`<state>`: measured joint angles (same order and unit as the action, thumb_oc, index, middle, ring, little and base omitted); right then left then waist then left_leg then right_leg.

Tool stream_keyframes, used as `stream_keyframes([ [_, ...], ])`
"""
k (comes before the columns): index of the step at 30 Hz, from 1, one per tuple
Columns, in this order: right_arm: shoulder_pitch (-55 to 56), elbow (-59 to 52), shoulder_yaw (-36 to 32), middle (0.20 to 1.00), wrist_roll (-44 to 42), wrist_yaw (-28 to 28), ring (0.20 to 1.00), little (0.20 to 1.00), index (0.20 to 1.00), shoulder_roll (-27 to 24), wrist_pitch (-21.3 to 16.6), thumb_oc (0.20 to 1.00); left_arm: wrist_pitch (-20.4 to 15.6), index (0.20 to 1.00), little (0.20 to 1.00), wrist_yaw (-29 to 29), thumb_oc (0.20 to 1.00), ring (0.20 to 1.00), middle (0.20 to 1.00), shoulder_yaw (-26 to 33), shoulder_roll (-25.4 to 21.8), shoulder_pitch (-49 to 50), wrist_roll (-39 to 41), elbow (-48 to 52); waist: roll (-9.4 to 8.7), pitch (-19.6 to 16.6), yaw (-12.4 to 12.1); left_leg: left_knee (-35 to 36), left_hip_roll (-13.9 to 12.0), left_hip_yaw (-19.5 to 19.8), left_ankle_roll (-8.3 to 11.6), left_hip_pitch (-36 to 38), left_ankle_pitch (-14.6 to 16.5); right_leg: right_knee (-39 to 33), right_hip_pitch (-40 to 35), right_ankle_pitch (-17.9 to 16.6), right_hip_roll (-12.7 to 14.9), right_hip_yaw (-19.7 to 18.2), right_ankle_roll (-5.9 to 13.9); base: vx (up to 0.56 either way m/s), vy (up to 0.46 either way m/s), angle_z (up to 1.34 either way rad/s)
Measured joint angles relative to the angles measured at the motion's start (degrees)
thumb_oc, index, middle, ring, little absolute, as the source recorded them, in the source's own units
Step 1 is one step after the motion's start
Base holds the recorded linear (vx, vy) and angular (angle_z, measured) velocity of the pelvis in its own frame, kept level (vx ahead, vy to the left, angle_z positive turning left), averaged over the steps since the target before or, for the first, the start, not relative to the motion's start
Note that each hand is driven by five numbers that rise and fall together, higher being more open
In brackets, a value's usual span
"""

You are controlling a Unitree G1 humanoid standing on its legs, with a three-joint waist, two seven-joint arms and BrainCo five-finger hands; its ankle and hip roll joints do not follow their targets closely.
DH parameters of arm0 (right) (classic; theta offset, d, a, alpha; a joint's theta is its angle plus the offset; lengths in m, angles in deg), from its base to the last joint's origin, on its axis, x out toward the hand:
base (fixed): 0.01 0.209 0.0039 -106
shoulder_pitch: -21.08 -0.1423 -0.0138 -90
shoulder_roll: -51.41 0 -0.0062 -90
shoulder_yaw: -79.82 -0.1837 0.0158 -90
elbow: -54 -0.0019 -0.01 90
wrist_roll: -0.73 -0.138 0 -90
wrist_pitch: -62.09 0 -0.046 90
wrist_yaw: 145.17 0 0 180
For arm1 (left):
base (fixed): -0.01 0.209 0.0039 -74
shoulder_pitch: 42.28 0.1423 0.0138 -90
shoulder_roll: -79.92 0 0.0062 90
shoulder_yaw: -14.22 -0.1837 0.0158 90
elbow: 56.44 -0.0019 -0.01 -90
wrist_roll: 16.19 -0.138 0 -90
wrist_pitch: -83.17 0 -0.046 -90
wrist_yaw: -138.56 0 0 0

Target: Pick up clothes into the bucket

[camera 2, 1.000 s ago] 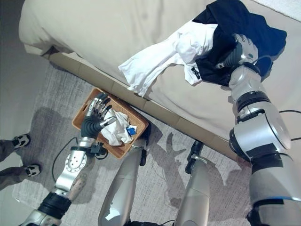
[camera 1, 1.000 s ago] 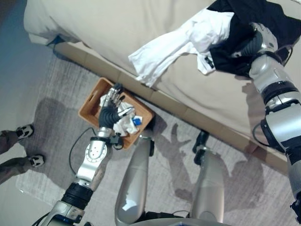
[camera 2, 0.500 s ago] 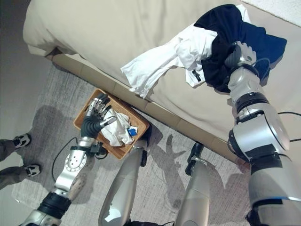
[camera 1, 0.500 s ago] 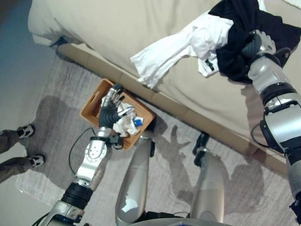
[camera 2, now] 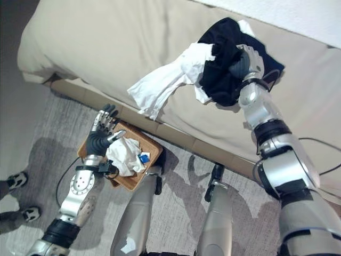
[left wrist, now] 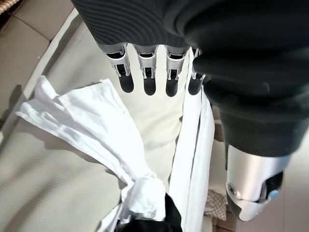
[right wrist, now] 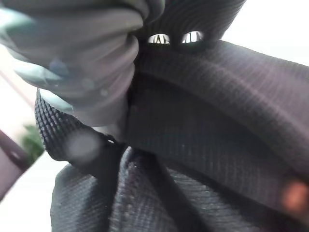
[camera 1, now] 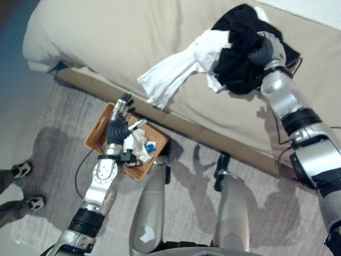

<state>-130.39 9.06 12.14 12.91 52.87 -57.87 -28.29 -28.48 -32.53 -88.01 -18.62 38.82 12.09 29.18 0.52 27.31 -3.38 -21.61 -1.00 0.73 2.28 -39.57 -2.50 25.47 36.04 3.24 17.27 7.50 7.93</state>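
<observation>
Left eye view shows you the right hand [camera 1: 262,51] up over the bed [camera 1: 106,37], its fingers curled into a black garment [camera 1: 237,58] that it holds bunched and lifted off the cover. A white shirt [camera 1: 176,69] trails from that dark bundle toward your left, its loose end draped down near the bed's front edge. In the right wrist view you see the dark ribbed fabric pressed right up against the hand, with two silver fingers [right wrist: 161,38] peeking out above the fold, so the grip on the cloth is plain.

Your left hand [camera 1: 120,125] is held high over the bucket [camera 1: 96,136], a brown wicker basket that sits on the grey rug [camera 1: 64,117] just beside the bed base. Its fingers are straight and spread, holding nothing. The left wrist view confirms this: the fingers [left wrist: 147,72] run out in a relaxed row, and past them you see the white shirt hanging against the beige bed.

Inside the bucket lies a crumpled white cloth [camera 1: 137,146] with a small blue patch on it, below your left hand.

A person's shoes [camera 1: 24,186] show at the edge of the floor on your left, well apart from the bucket.
</observation>
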Motion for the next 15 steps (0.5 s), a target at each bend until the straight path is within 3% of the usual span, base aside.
stream_keyframes([
  [7,17.4,-14.1,-6.2,0.2,-1.7,0.7,0.2,0.2,0.2,1.3,-4.1,0.2,-0.1,1.0,1.0,-0.3,1.0,1.0,1.0,0.5,-0.1,3.2,0.0,-1.8,-3.13,-2.9,1.4,2.3,-1.2,-0.6,0.34,4.1,0.4,-3.9,-4.2,-0.3,-1.2,0.2,-0.29,0.04,-0.039,-0.08],
  [15,21.5,-17.7,-7.0,0.2,-4.4,-2.3,0.2,0.2,0.2,0.6,-6.5,0.2,-0.1,1.0,1.0,-1.5,1.0,1.0,1.0,2.4,-0.1,4.4,0.0,-1.8,-3.15,-3.3,0.8,3.9,-1.2,-0.7,0.27,6.0,0.4,-5.3,-6.0,-0.5,-1.2,0.5,-0.25,0.0,-0.005,0.0],
])
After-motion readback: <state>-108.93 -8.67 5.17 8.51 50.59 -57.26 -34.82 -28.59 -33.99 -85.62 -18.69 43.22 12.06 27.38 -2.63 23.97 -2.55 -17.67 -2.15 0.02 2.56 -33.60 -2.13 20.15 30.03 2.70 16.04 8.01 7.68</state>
